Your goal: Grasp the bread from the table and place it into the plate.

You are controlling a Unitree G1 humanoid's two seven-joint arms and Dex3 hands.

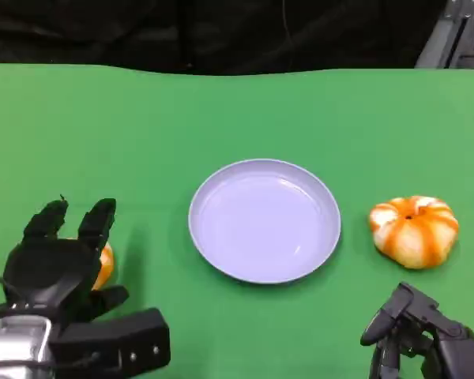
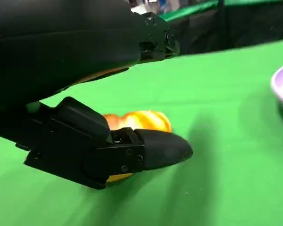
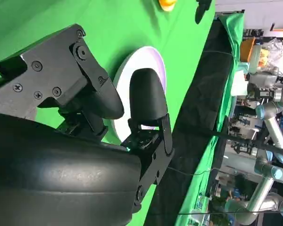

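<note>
Robot hand on the left [image 1: 51, 264] sits nearest, low at the table's [image 1: 142, 126] front edge, arched over a small orange-glazed bread [image 1: 103, 266] that peeks out from beneath it; the left wrist view shows that bread [image 2: 139, 121] lying on the green cloth between the palm above and a thick finger [image 2: 162, 148] below, so the fingers bracket it, though whether they already press on it I cannot tell. The right robot hand [image 1: 419, 332] rests at the front on the other side, fingers curled in with nothing in them (idle, by the look of it); just beyond it lies a round orange-and-white bun [image 1: 413, 230], untouched. Between the two, a little farther back, stands the pale lilac plate [image 1: 221, 264], bare. The step in hand looks like the grasp itself; next would be a firm closing of the fingers, a lift, then a carry inward over the plate's rim.
</note>
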